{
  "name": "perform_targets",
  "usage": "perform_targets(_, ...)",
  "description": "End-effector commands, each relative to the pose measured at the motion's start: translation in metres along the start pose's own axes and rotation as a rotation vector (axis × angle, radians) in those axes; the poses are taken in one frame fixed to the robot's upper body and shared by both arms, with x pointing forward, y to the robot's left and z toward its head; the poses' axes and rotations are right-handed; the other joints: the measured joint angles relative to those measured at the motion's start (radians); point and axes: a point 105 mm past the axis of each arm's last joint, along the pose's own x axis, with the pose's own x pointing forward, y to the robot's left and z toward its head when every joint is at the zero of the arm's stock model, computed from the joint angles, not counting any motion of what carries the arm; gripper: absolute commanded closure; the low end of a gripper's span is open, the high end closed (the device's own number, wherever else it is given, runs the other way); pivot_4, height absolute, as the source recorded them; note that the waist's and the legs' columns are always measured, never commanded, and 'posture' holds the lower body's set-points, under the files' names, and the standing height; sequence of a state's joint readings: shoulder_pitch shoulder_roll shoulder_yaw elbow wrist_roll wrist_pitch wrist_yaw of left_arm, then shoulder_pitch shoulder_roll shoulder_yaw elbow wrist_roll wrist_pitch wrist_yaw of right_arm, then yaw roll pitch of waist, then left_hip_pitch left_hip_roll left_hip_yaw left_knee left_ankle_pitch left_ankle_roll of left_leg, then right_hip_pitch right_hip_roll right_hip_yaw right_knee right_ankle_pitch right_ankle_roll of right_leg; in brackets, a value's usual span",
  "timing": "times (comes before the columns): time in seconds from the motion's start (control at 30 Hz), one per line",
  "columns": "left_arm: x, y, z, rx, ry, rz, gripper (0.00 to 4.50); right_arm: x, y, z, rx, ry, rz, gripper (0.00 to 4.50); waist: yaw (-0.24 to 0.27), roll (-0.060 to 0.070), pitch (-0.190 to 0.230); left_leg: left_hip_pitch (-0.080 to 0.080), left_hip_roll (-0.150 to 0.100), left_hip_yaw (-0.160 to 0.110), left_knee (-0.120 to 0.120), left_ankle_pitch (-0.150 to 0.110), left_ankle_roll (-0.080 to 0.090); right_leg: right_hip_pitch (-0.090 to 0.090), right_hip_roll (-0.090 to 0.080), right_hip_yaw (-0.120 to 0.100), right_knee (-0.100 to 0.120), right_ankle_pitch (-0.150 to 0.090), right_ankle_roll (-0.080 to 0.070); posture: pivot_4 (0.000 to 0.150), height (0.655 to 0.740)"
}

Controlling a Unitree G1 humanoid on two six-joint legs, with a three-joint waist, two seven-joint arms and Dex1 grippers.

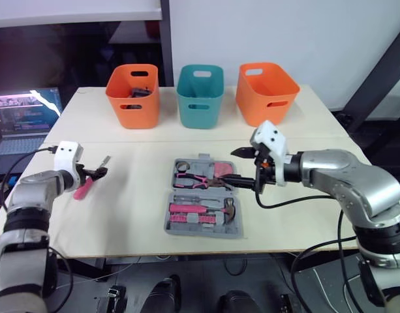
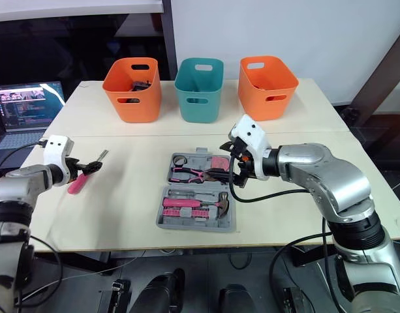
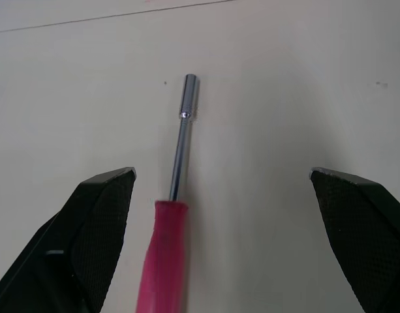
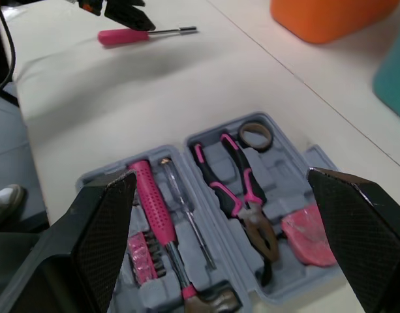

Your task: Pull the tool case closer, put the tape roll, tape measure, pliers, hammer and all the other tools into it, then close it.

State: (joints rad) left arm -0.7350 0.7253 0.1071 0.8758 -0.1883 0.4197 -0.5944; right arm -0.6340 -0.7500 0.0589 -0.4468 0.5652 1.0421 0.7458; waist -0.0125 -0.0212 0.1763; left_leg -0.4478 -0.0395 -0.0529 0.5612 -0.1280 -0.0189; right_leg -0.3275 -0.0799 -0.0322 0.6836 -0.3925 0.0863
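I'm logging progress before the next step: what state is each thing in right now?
Case: open, flat on the table.
Pliers: in the case.
Hammer: in the case.
Tape roll: in the case.
Tape measure: in the case.
Left pincer: open.
Screwdriver: on the table between the left pincer's fingers, ungripped.
Right pincer: open, above the case.
Laptop: open, screen lit.

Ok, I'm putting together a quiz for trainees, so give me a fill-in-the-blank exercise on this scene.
1. The tool case lies ___ on the table.
2. The pink-handled screwdriver lies between the open fingers of the ___ hand.
3. The middle bin at the back is ___.
4. The pliers lie ___ the tool case.
Missing words: open; left; teal; inside.
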Motion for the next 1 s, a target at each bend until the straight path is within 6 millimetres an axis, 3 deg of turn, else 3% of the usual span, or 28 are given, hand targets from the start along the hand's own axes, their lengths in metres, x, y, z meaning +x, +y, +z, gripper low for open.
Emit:
perform_targets(0.03, 0.007, 0.003, 0.0, 0.009, -0.02, 0.035, 0.0, -0.011, 0.0, 0.011, -0.052, -0.019, -0.04, 0.08, -0.001, 0.0, 0.0, 0.0, 0.0, 0.0, 0.0, 0.0, 0.0, 0.0, 0.0, 0.0, 0.0, 0.0, 0.0, 0.15, 0.74)
perform_targets(0.2, 0.015, 0.006, -0.017, -0.026, 0.015, 0.091, 0.0, -0.02, -0.003, 0.011, -0.058, 0.003, -0.089, 0.08, -0.001, -0.003, 0.002, 0.0, 0.0, 0.0, 0.001, 0.0, 0.0, 0.0, 0.0, 0.0, 0.001, 0.0, 0.0, 0.15, 0.74)
perform_targets(0.43, 0.014, 0.012, -0.027, -0.068, 0.042, 0.125, 0.0, -0.025, -0.002, 0.01, -0.062, 0.02, -0.114, 0.08, -0.001, -0.004, 0.002, 0.0, 0.0, 0.0, 0.001, 0.0, 0.0, 0.0, 0.0, 0.0, 0.001, 0.0, 0.0, 0.15, 0.74)
perform_targets(0.53, 0.015, 0.009, -0.027, -0.092, 0.032, 0.105, 0.75, -0.027, -0.002, 0.009, -0.062, 0.026, -0.124, 0.0, -0.002, -0.004, 0.002, 0.0, 0.0, 0.0, 0.001, 0.0, 0.0, 0.0, 0.0, 0.0, 0.001, 0.0, 0.0, 0.15, 0.74)
perform_targets(0.73, 0.018, 0.001, -0.016, -0.099, -0.003, 0.065, 3.94, -0.024, -0.004, 0.007, -0.063, 0.036, -0.134, 0.0, 0.0, -0.004, 0.002, 0.0, 0.0, 0.0, 0.001, 0.0, 0.0, 0.0, 0.0, 0.0, 0.001, 0.0, 0.0, 0.15, 0.74)
perform_targets(1.0, 0.016, -0.014, 0.0, -0.06, -0.021, -0.047, 3.92, -0.02, -0.003, 0.003, -0.057, 0.047, -0.125, 0.0, -0.001, -0.004, 0.002, 0.0, 0.0, 0.0, 0.001, 0.0, 0.0, 0.0, 0.0, 0.0, 0.001, 0.0, 0.0, 0.15, 0.74)
